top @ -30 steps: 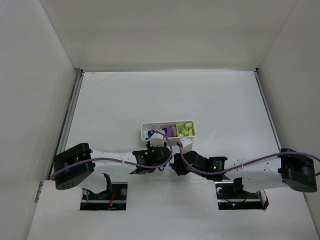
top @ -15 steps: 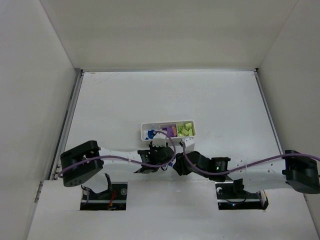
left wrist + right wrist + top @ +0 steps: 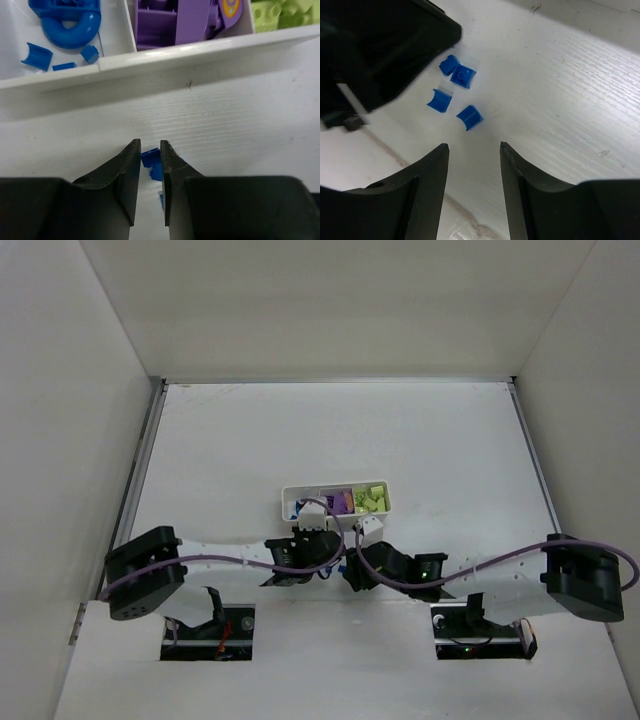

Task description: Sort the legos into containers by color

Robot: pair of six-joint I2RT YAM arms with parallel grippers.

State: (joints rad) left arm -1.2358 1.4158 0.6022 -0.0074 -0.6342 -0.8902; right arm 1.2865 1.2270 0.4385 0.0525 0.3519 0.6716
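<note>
Top external view: long low white plastic tray sits mid white worktop, just beyond both wrists. Its long axis runs left to right, parallel to the near edge. Both arms bend inward and meet just in front of it, partly hiding the loose bricks from this camera.

Left wrist view: tray near wall crosses the frame, rising slightly rightward.
- Left compartment: large rounded blue plastic piece with tiny blue bits beside it.
- Middle compartment: chunky purple-and-orange plastic piece.
- Right compartment: yellow-green studded bricks.

Left tool points at the tray wall with its fingers nearly together. A small blue brick shows in the narrow gap; cannot tell whether it is pinched or just lying underneath.

Right wrist view: four small blue plastic bricks lie on the worktop, close together outside the tray.
- One is a square studded blue brick.
- The others are curved.

The black body of the left tool fills the top left, just beside them. Right tool is released, fingers spread with nothing between them, aimed toward the cluster.
</note>
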